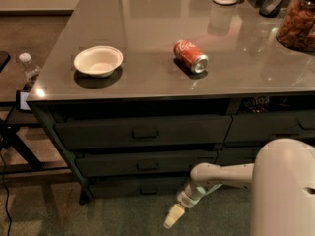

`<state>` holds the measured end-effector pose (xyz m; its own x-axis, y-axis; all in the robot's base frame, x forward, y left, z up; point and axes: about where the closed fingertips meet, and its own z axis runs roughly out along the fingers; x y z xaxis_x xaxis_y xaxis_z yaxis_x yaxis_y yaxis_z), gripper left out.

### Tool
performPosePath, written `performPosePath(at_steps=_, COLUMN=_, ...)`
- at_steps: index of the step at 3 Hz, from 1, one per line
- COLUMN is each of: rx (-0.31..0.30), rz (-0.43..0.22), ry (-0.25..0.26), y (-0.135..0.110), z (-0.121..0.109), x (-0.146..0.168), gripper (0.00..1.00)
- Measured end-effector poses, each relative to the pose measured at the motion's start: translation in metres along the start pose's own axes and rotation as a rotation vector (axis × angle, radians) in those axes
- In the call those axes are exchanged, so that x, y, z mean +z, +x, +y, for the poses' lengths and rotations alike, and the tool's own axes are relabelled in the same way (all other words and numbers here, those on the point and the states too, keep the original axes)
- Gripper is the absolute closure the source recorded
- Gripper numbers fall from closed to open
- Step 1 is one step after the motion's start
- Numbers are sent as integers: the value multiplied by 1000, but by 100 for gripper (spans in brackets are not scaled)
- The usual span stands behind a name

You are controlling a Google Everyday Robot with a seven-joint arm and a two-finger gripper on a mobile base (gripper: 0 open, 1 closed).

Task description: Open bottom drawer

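The bottom drawer [133, 186] is the slimmest dark front, lowest of three stacked under the counter's left side, with a small loop handle [148, 191]. It looks closed, flush with the frame. My gripper [172, 218] hangs low over the floor, in front of the drawer and a little right of the handle, pointing down-left. It is apart from the drawer front. My white arm reaches in from the right.
Above are the medium drawer [142, 163] and the tallest drawer [142, 131]. The grey counter [147, 23] bears a white bowl [98, 60], a red soda can [190, 56], a jar of snacks [298, 21]. A water bottle [29, 69] stands at the left.
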<state>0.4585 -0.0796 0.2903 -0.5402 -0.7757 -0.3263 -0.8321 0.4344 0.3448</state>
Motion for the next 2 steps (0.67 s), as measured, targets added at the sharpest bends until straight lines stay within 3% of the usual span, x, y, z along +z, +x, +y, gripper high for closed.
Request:
performPosePath(at_steps=1, rx=-4, rz=-73, ry=7, y=-8, z=-17, x=18, gripper=0)
performPosePath(at_steps=2, rx=-10, rz=-126, ry=47, y=-14, z=-37, x=25, gripper=0)
